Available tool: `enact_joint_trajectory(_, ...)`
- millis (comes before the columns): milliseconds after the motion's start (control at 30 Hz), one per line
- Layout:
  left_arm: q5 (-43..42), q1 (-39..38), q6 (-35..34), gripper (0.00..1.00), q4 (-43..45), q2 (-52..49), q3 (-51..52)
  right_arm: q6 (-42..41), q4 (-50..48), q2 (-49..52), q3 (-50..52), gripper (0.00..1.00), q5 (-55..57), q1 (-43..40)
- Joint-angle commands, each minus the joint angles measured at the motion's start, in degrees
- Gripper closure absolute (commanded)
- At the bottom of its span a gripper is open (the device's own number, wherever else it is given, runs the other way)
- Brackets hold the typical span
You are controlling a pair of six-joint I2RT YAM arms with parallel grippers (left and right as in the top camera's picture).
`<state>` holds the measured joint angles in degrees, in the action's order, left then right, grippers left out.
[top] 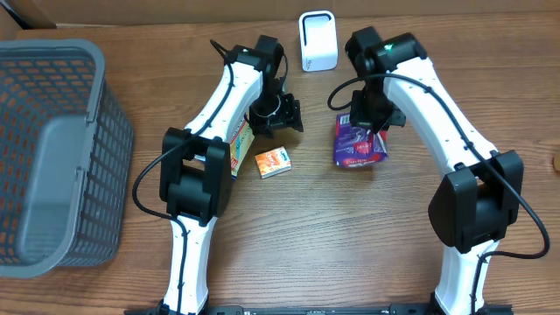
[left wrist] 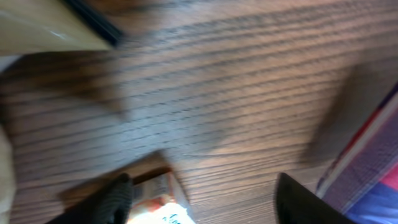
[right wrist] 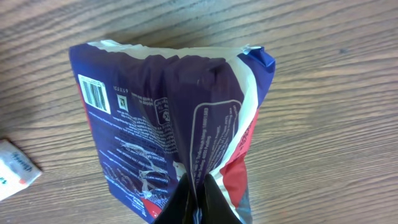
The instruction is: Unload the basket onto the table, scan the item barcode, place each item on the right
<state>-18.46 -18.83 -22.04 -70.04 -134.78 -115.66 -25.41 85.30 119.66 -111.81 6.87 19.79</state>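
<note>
item: purple bag [top: 359,144], centre-right of the overhead view, below and right of the white scanner [top: 318,41], apart from it
right gripper [top: 368,112]: pinched tight on a fold in the middle of the bag's face, so the bag hangs from the pinch; cannot tell if its far end touches the table [top: 350,245]
why held so: the fold grip leaves the printed panel uncovered; judged ready to turn toward the scanner
long axis: in the right wrist view, runs from the pinch at bottom centre up to the top of frame
barcode [right wrist: 94,93]: upper left of that view, at the end far from the pinch; faces the wrist camera; judged not yet presented to the scanner
left gripper [left wrist: 204,190]: jaws apart, holding nothing; orange box [left wrist: 158,199] just beside one finger
left arm: moving, clear of the bag
</note>
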Motion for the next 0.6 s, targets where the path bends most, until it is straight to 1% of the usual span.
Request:
enact_joint_trajectory(0,-1.07,-1.51,1.11,0.39,0.0,0.52,-0.7,1.84,2.05,-1.03,-3.26,0.96,4.13,-1.03)
enact_joint_trajectory(67,-1.05,-2.05,1.79,0.37,0.02,0.52,-0.7,1.7,4.79,-1.03,-3.48,0.97,11.19,-1.64)
enact_joint_trajectory(133,-1.05,-2.51,2.4,0.32,0.02,0.52,-0.7,0.39,8.17,-1.03,-3.45,0.97,17.75,-2.47)
enact_joint_trajectory(200,-1.03,-2.8,2.43,0.29,0.0,0.52,-0.7,-1.6,11.87,-1.03,-3.41,0.96,23.89,-3.85)
enact_joint_trajectory(233,-1.03,-2.91,2.43,0.28,0.02,0.52,-0.7,-1.27,11.8,-1.03,-3.17,0.96,25.44,-4.66)
enact_joint_trajectory(367,-1.03,-2.95,2.43,0.25,-0.17,0.52,-0.7,-2.21,11.74,-0.92,-2.91,0.96,26.4,-9.14)
enact_joint_trajectory(567,-1.03,-2.95,2.8,0.23,-0.02,0.52,-0.7,-3.19,10.95,-0.9,-2.8,0.96,25.88,-14.6)
